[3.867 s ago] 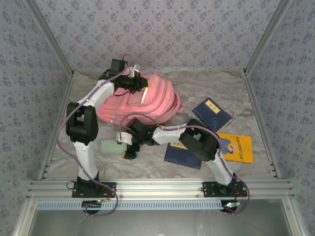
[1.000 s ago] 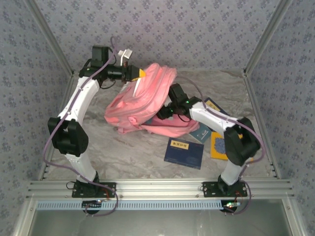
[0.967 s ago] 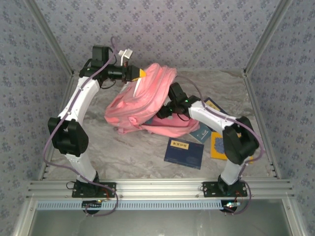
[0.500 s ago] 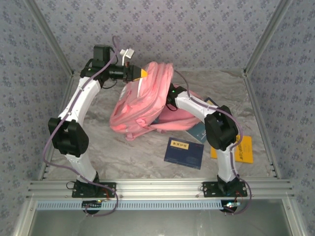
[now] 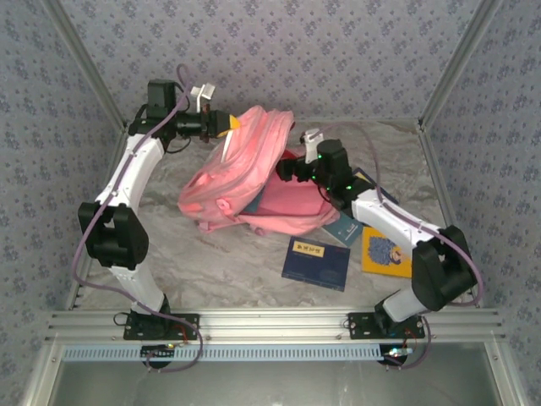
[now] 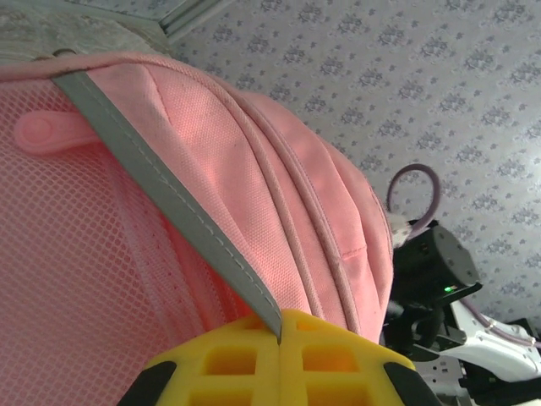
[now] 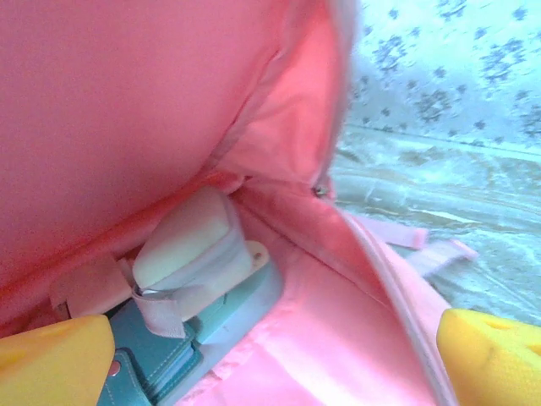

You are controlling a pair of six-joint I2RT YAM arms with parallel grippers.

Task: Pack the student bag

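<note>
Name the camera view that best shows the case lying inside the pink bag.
Right wrist view. It looks straight into the open student bag, so the cream and teal case sits plainly in frame on the pink lining. From the top external view the bag's lifted fabric covers the case. The left wrist view faces the bag's outer mesh side instead.

Overhead view looks down; wrist views (close) share the bag (image 5: 254, 165).

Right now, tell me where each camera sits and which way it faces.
Top external: above and behind, looking down at the marbled table; left arm, right arm show.
Left wrist: along yellow left fingers pinching grey trim on the large pink fabric backpack; right arm beyond.
Right wrist: into the backpack's opening, pale pouch inside; right fingers spread.
Shared: all see the backpack.
</note>
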